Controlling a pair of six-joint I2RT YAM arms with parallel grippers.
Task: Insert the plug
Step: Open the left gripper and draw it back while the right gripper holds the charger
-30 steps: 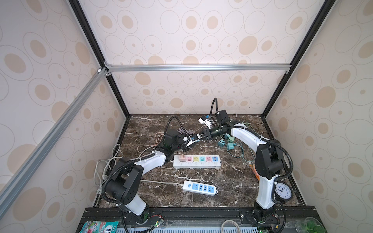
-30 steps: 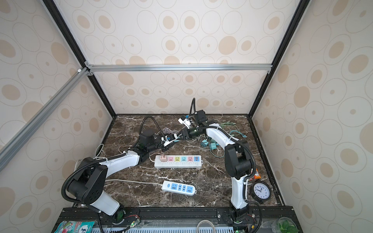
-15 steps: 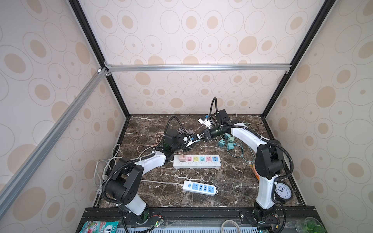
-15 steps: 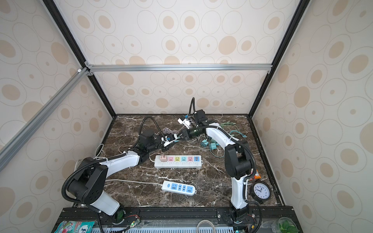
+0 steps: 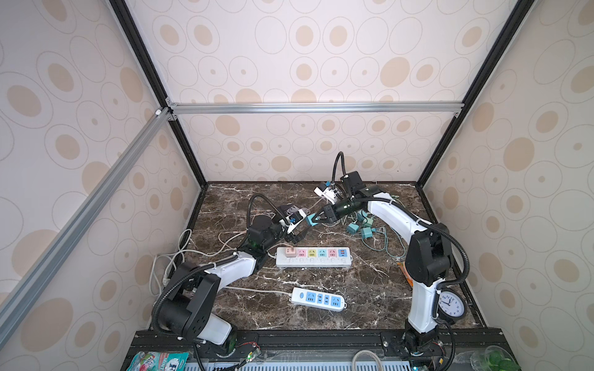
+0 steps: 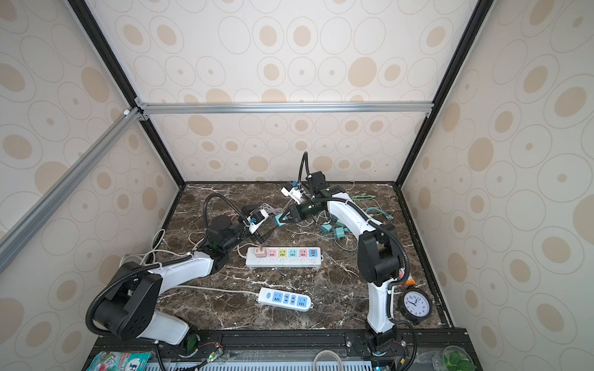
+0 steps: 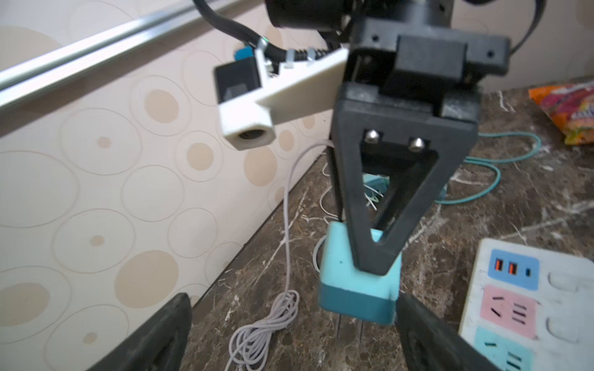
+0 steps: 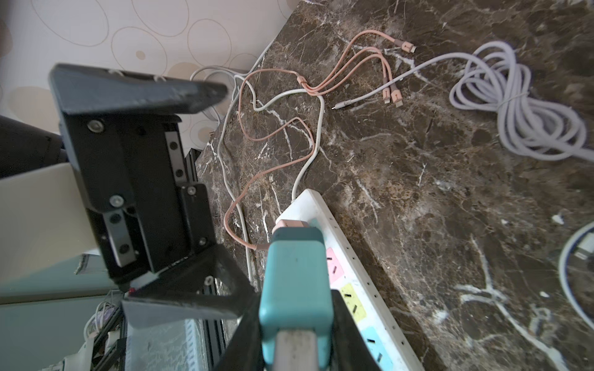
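Note:
The teal plug [image 5: 310, 219] [image 6: 278, 220] hangs above the marble table behind the power strip, with my right gripper [image 5: 316, 218] [image 6: 284, 218] shut on it. In the right wrist view the plug [image 8: 295, 276] sits pinched between both fingers of the right gripper [image 8: 294, 300]. In the left wrist view its two prongs point down from the plug [image 7: 350, 289]. My left gripper [image 5: 300, 234] [image 6: 264, 235] [image 7: 293, 308] stands open wide just below and around the plug, not gripping it. The strip with coloured sockets [image 5: 313, 261] [image 6: 283, 262] [image 8: 308, 205] lies in front of it.
A pink plug [image 5: 290, 251] [image 8: 289, 223] fills the strip's leftmost socket. A second white and blue strip [image 5: 318, 298] lies nearer the front. More teal plugs and cords [image 5: 360, 229] lie at the back right, a lilac coiled cable [image 7: 260, 334] [image 8: 520, 119] at the back, a clock [image 5: 451, 305] at the front right.
My left gripper's jaws have spread wide and let go of the teal plug. The right gripper has closed a little tighter on it. The right arm has stayed almost in place, the left arm has drawn back to the left.

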